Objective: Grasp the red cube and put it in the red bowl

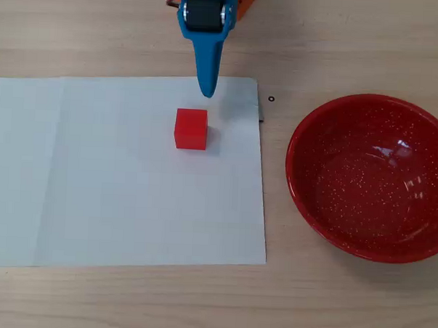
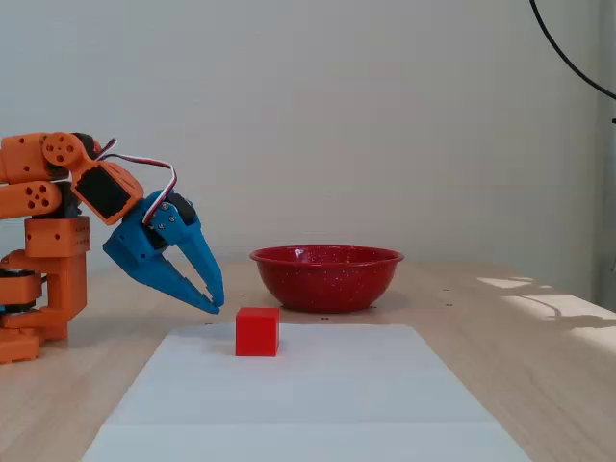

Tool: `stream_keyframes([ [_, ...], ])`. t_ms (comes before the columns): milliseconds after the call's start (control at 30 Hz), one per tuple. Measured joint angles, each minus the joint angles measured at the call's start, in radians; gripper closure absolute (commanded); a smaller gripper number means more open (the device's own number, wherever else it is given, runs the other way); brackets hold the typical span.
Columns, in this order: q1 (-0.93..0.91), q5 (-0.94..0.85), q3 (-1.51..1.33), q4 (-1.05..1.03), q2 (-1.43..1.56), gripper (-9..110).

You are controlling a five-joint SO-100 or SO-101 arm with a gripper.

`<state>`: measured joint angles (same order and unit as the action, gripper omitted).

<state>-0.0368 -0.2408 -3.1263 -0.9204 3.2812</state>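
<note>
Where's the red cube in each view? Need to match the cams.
Overhead view: cube left of centre, on the white paper, just below the blue gripper tip.
Fixed view: cube left of centre, low, on the paper's far end, right of and below the gripper.
Shared landmark: red bowl, off the paper.

The small red cube (image 1: 191,129) stood flat on white paper (image 1: 116,188), untouched. The red bowl (image 1: 371,178), glossy and speckled white, sat upright and empty on the counter (image 1: 307,298), well apart from the cube.
</note>
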Motion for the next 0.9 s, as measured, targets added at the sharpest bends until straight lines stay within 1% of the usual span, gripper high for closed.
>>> stream_keyframes([
  [633,0.0,0.0,0.0,0.0,0.0,101],
  [900,0.0,0.074,0.037,-0.02,-0.025,101],
])
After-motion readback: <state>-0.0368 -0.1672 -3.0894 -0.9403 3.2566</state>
